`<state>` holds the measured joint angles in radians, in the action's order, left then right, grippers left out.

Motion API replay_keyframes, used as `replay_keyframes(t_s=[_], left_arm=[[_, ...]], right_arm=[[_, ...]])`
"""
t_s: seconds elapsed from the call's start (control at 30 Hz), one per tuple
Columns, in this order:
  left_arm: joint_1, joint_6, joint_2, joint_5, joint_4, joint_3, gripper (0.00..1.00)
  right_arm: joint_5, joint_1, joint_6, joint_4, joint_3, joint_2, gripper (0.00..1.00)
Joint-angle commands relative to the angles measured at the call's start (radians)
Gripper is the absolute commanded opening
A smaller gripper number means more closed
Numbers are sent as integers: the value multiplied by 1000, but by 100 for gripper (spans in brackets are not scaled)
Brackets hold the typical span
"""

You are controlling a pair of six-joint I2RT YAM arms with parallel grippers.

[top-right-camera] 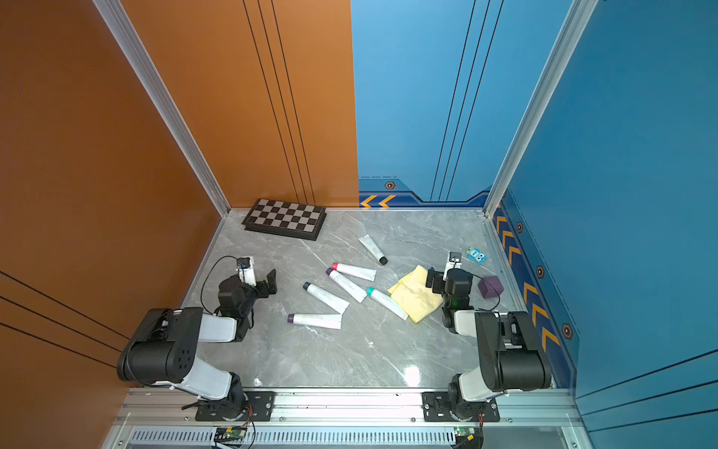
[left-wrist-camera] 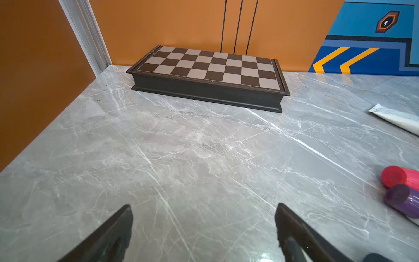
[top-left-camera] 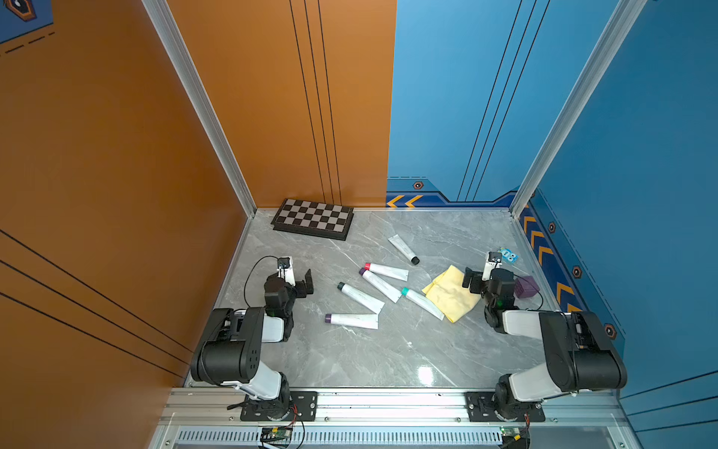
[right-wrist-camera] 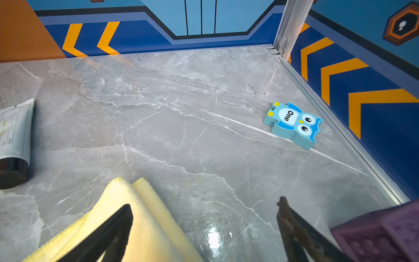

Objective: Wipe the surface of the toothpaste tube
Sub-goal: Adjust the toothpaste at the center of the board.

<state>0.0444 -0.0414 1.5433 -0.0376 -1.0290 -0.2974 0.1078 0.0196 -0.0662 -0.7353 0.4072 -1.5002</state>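
Toothpaste tubes (top-left-camera: 360,297), six white plastic ones with coloured caps, lie scattered across the middle of the grey marble tabletop (top-left-camera: 388,357) in both top views; the teal-capped tube (top-left-camera: 422,303) overlaps a folded yellow cloth (top-left-camera: 454,299). Left gripper (top-left-camera: 303,287) and right gripper (top-left-camera: 471,280) gape wide, holding nothing. Left wrist view: parted jaws over the marble, a black-and-grey chessboard box (left-wrist-camera: 208,72) beyond. Right wrist view: one finger (right-wrist-camera: 111,229) above the cloth, a blue owl-shaped block (right-wrist-camera: 293,124) near the wall (right-wrist-camera: 385,90).

Left gripper (left-wrist-camera: 204,206) fingers (left-wrist-camera: 113,231) wide apart, empty; right gripper (right-wrist-camera: 204,202) same.
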Motion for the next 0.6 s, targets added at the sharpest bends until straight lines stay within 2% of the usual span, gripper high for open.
replay_keyframes(t_s=[0.0, 0.57], left_arm=[[-8, 21, 0, 18, -8, -5, 99], [-2, 7, -3, 36, -9, 0, 99]], right_arm=[[0, 5, 14, -18, 16, -6, 100], [1, 5, 14, -17, 16, -7, 100]])
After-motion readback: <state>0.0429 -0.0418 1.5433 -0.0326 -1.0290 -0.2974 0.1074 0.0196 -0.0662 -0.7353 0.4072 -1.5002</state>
